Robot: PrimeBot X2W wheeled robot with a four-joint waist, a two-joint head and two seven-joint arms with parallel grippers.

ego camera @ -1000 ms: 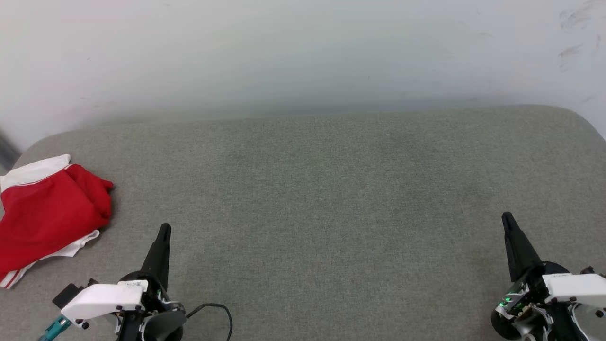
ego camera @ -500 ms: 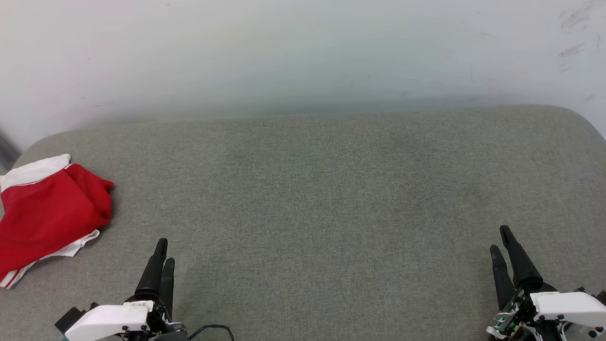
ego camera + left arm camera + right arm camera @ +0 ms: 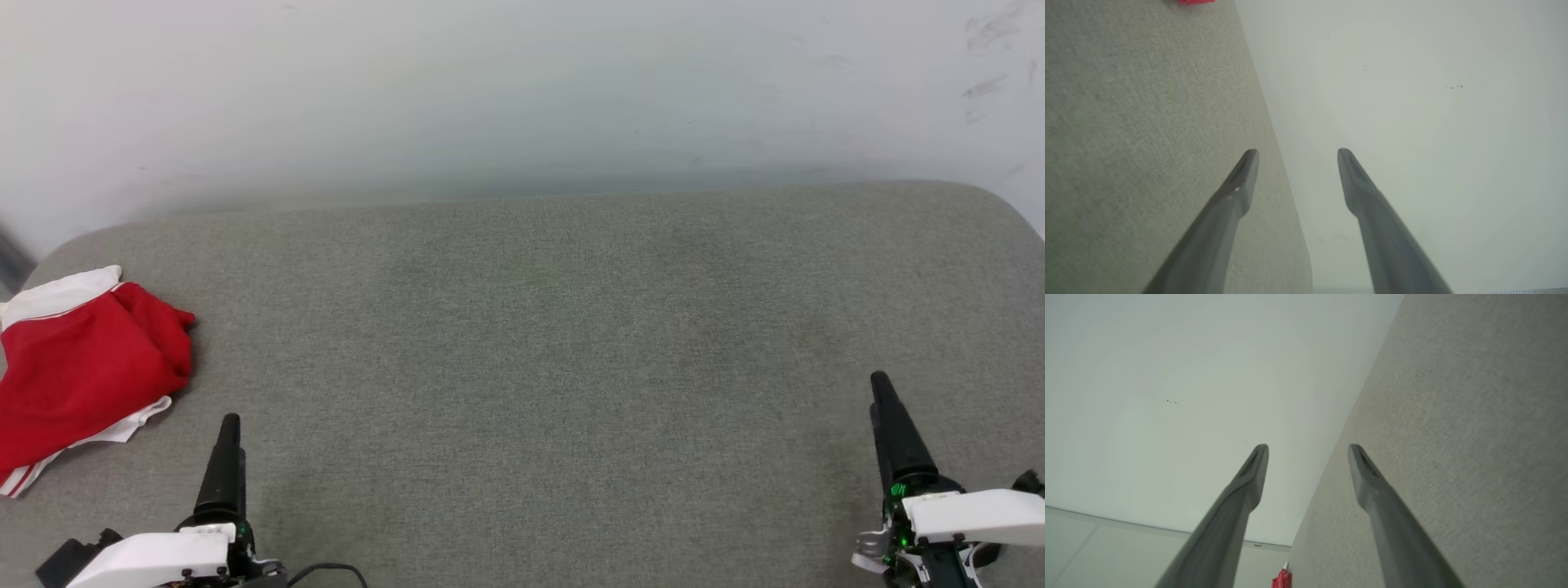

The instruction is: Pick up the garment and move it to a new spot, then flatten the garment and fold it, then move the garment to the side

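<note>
The garment (image 3: 82, 367) lies crumpled at the far left edge of the grey cushioned surface (image 3: 539, 327), red with white parts showing at its top and bottom. A red sliver of the garment (image 3: 1190, 1) peeks in at the top of the left wrist view, and a small red bit of it (image 3: 1281, 580) shows at the bottom of the right wrist view. My left gripper (image 3: 229, 433) hovers at the lower left, right of the garment and apart from it. Its fingers (image 3: 1241, 179) stand open with nothing between them. My right gripper (image 3: 880, 392) is open and empty at the lower right.
A pale wall (image 3: 490, 82) rises right behind the cushion's far edge. The cushion has rounded corners at the back left and back right. A black cable (image 3: 326, 570) trails beside the left wrist.
Both grippers went from shut to open. The left one slid left and back toward me; the right one dipped and came back. The garment has not moved.
</note>
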